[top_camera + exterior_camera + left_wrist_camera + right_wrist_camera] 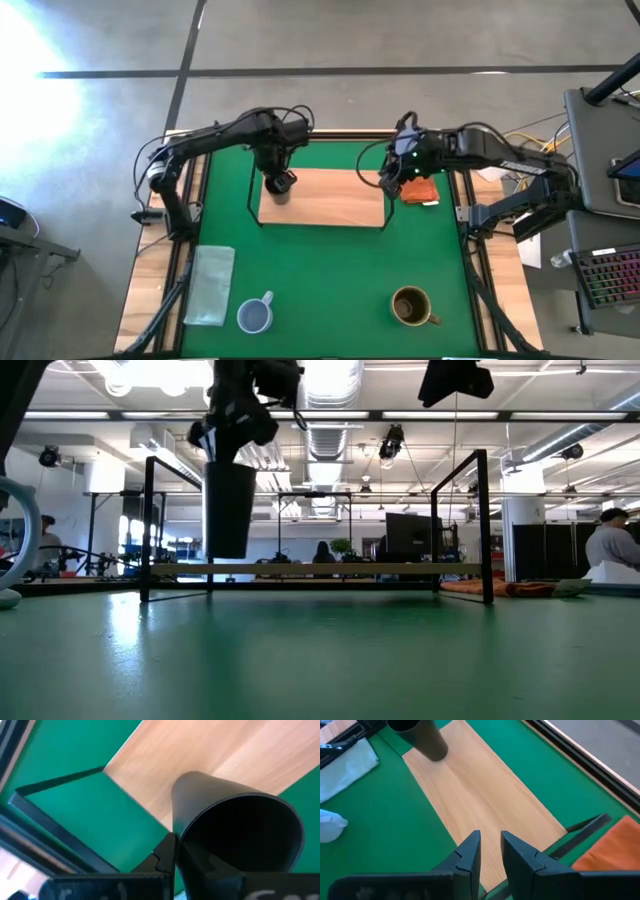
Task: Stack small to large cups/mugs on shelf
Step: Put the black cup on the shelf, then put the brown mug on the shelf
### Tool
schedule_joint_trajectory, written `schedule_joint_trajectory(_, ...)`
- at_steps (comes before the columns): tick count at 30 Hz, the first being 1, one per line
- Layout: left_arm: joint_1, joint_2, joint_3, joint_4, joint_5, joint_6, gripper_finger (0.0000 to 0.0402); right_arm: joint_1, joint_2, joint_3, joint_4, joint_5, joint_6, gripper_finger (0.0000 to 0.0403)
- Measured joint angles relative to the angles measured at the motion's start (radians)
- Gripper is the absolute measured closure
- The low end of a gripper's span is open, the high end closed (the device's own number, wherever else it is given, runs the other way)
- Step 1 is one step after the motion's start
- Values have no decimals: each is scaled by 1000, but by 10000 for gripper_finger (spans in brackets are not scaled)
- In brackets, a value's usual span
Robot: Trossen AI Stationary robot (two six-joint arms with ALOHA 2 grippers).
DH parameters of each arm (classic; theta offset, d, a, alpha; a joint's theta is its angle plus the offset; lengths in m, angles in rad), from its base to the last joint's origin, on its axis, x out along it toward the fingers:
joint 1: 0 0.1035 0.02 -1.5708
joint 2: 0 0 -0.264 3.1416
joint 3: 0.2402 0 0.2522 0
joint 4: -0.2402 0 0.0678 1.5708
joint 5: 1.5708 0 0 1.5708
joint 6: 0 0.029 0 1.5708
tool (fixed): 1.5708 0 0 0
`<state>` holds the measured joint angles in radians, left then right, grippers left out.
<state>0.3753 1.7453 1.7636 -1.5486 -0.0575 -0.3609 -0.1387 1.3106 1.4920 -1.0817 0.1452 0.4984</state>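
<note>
Hidden in the low view: the contact between the black cup [229,508] and the shelf [310,569], so cannot tell whether the cup base rests on the board or hangs just above it. Left gripper [279,181] cut off at the edge of its own wrist view, both dark fingers [167,851] showing against the cup wall. Clamped on the black cup [277,187] over the left end of the shelf [335,197], cup upright beneath the fingers, its open mouth facing the wrist camera [245,832].

Right gripper [490,851] above the right end of the shelf [485,795], fingers nearly together with a narrow gap, holding nothing. Orange-brown cloth [420,190] just beside it, off the board. Well away toward the near table edge: brown-gold mug [411,306], blue-grey mug [255,316] and pale cloth [211,285].
</note>
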Motion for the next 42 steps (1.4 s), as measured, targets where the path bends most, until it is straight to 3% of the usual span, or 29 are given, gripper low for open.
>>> schedule_joint_trajectory(5, 3, -56, -65, 114, 22, -42, 402, 2, 0, -28, 20, -22, 16, 335)
schedule_joint_trajectory(13, 4, -66, -91, 139, 22, -27, 402, 9, 0, -32, 18, -14, 40, 334)
schedule_joint_trajectory(20, 5, -65, -111, 157, 76, -18, 398, 24, 0, -32, -5, -13, 71, 296)
schedule_joint_trajectory(29, 4, -73, -105, 157, 70, -19, 336, 32, -17, -32, 3, 43, 71, 247)
schedule_joint_trajectory(36, 3, -160, 27, 158, 78, -25, 302, 29, -96, 27, 7, 113, 1, 232)
schedule_joint_trajectory(39, -14, -219, 69, 216, 78, -24, 297, 33, -129, 94, -124, 105, 21, 232)
schedule_joint_trajectory(42, -63, -285, 64, 303, 81, -21, 297, 65, -138, 95, -425, 22, 158, 237)
